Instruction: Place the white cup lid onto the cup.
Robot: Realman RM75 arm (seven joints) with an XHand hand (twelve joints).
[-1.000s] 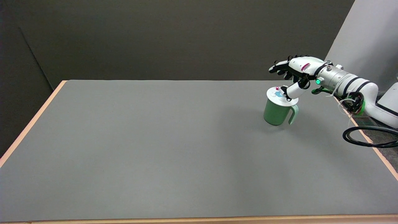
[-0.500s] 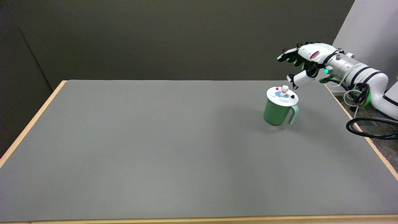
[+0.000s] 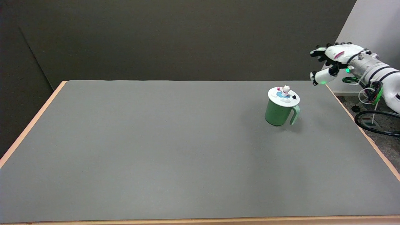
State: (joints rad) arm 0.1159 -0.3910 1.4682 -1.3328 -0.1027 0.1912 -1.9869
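A green cup with a handle on its right side stands on the grey table, towards the far right. The white cup lid lies flat on the cup's rim, with a small white figure as its knob and coloured dots on top. My right hand hangs in the air up and to the right of the cup, over the table's far right corner. Its fingers are spread and hold nothing. It is well apart from the lid.
The table's right edge runs close by the cup. Beyond that edge a black cable loop hangs in the air from my arm. A dark wall stands behind the table.
My right hand has let go of the lid's knob and pulled up and away to the right. The lid stays on the cup, which has not moved.
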